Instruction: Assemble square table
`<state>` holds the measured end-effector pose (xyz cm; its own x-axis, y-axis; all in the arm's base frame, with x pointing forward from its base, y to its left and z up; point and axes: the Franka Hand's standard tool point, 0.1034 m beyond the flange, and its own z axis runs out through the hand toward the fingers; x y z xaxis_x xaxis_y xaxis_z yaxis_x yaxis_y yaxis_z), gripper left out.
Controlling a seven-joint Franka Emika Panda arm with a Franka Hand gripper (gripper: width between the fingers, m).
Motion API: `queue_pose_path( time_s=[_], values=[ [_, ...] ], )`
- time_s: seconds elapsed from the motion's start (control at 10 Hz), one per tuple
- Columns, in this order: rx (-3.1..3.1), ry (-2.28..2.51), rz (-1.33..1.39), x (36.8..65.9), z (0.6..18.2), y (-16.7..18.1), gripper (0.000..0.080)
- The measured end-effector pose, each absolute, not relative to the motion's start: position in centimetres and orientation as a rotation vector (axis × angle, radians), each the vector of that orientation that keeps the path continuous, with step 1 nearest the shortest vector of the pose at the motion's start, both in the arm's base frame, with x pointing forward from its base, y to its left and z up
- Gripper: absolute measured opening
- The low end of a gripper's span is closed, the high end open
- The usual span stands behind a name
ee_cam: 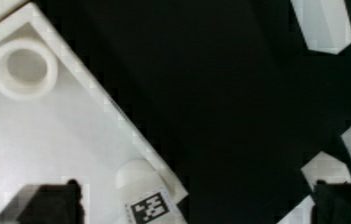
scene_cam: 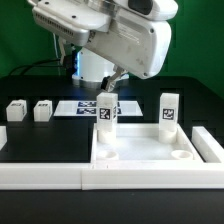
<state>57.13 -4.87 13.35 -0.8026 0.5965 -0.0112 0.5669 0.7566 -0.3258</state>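
At the exterior view's left, close to that edge of the bench [scene_cam: 40,140], a loose leg [scene_cam: 15,110] and its twin [scene_cam: 42,108] sit side by side. Further along, toward the far edge, lies the marker board [scene_cam: 82,106]. Next comes the tool [scene_cam: 112,84], released and grasping nothing, hanging just above an upright leg [scene_cam: 106,115] at the far-left corner of the square panel [scene_cam: 140,145]. In the wrist view the dark fingertips [ee_cam: 47,202] of the tool [ee_cam: 190,198] flank that leg's tagged top [ee_cam: 145,200], which sits nearer one of them than the other. It is seated in its socket. The panel covers the bench's right half, tucked against the low rail [scene_cam: 45,176] along the near edge. A second leg [scene_cam: 168,110] stands at its far-right corner, and an empty socket [scene_cam: 183,155] shows at the near-right corner. The step looks like taking hold of the leg under the tool. To do it well, centre the jaws over the leg first, come straight down, clamp on its flat sides and keep it vertical, so the panel is not nudged off the rail
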Motion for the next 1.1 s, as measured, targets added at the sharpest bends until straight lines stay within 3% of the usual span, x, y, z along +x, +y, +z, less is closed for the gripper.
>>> queue_pose_path(
  time_s=[0.3,0.7,1.1],
  values=[
    [-1.295,-2.698,0.470,54.4,12.7,-7.9,0.0649],
    [-1.839,-2.332,0.573,48.1,11.6,-13.1,0.0649],
    [-2.189,-2.064,0.611,47.6,11.1,-13.1,0.0649]
  ],
)
